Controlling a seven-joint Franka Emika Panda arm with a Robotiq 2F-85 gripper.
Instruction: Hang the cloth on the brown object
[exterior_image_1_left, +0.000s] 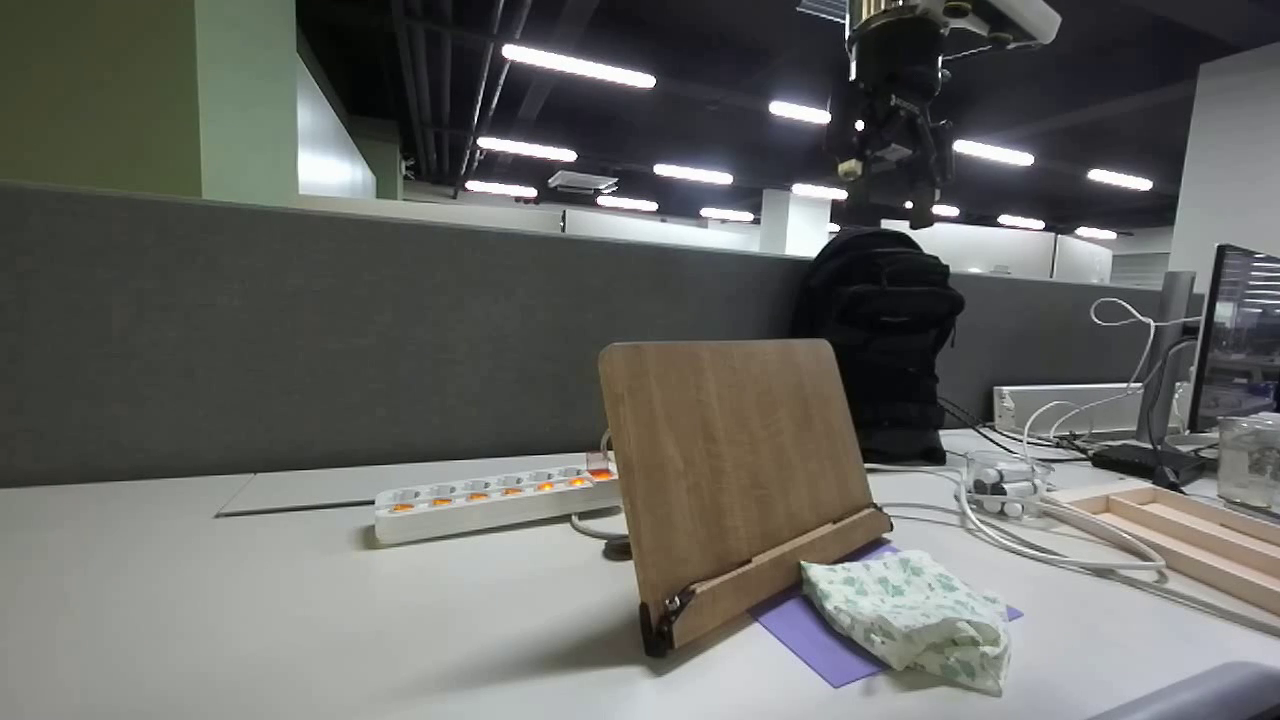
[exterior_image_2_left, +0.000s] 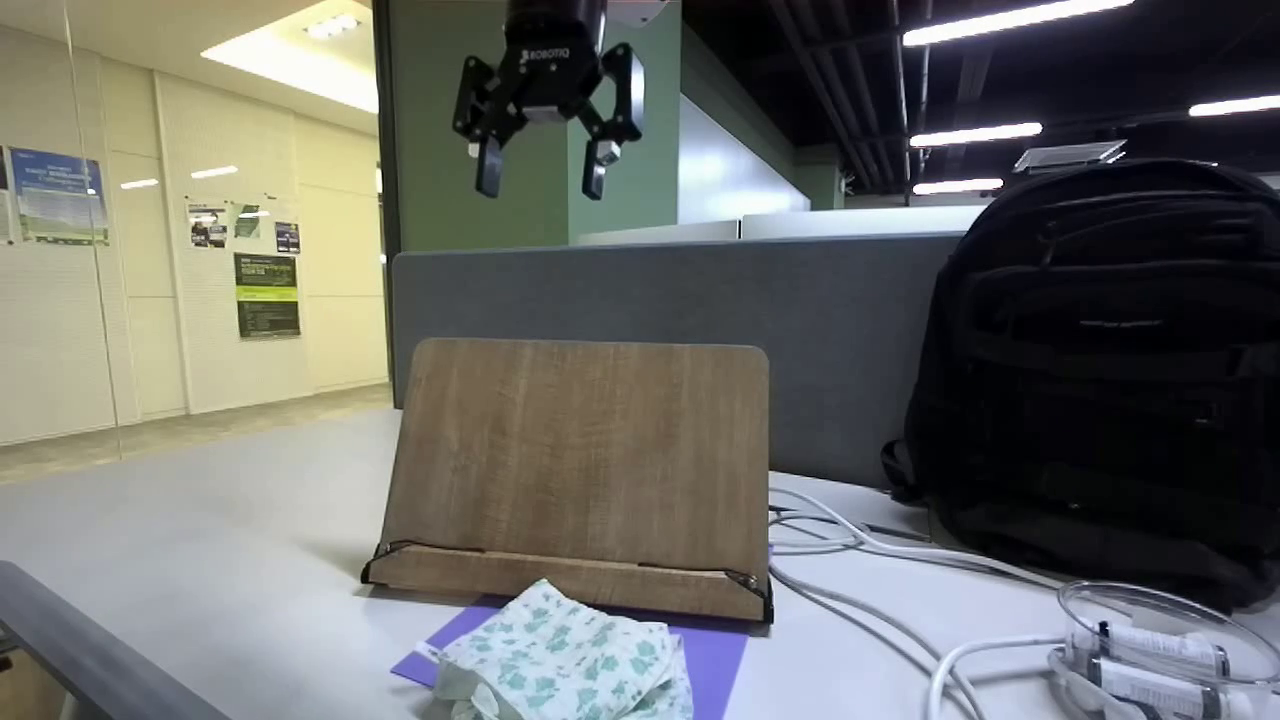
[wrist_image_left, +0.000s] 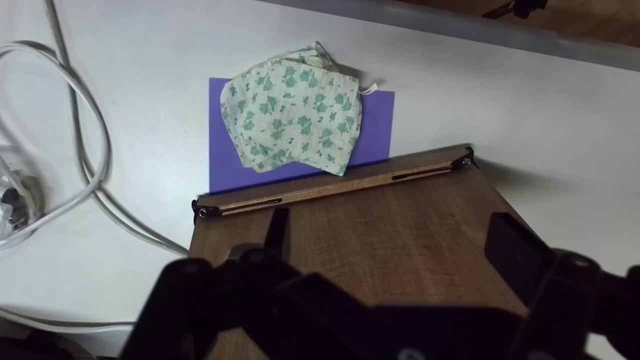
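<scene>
The cloth, pale with green prints, lies crumpled on the purple sheet in front of the stand. The cloth also shows in an exterior view and in the wrist view. The brown book stand stands tilted back on the desk, its ledge facing the cloth. Its bare board shows in an exterior view and in the wrist view. My gripper is open and empty, high above the stand. In the wrist view its fingers frame the board, with the cloth beyond the ledge.
A white power strip lies behind the stand. A black backpack leans on the grey partition. White cables, a clear container of small bottles, a wooden tray and a monitor are to the side.
</scene>
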